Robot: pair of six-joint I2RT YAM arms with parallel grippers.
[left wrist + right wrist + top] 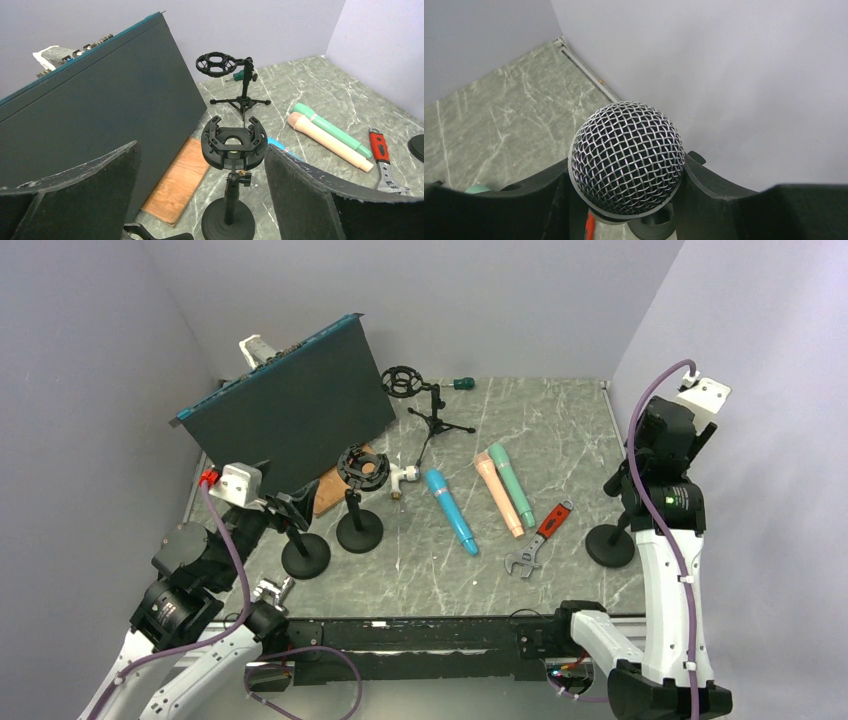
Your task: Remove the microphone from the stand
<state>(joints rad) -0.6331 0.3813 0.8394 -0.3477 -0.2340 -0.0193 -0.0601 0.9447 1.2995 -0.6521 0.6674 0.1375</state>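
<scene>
The microphone [626, 155] fills the right wrist view with its silver mesh head pointing up at the camera. My right gripper [626, 175] has a black finger pressed against each side just under the head. Below it a bit of the stand [651, 227] shows. From above, the right gripper [638, 480] hangs over that stand's round black base [610, 545] at the table's right edge, and the arm hides the microphone. My left gripper [210, 200] stands open at the near left and holds nothing.
An empty shock-mount stand [232, 145] rises between the left fingers, and a second round-base stand [305, 555] is beside it. A tripod stand [430, 410], a dark tilted board [285, 410], a wooden block [175, 185], three coloured sticks [450, 510] and a red-handled wrench [540, 537] lie about.
</scene>
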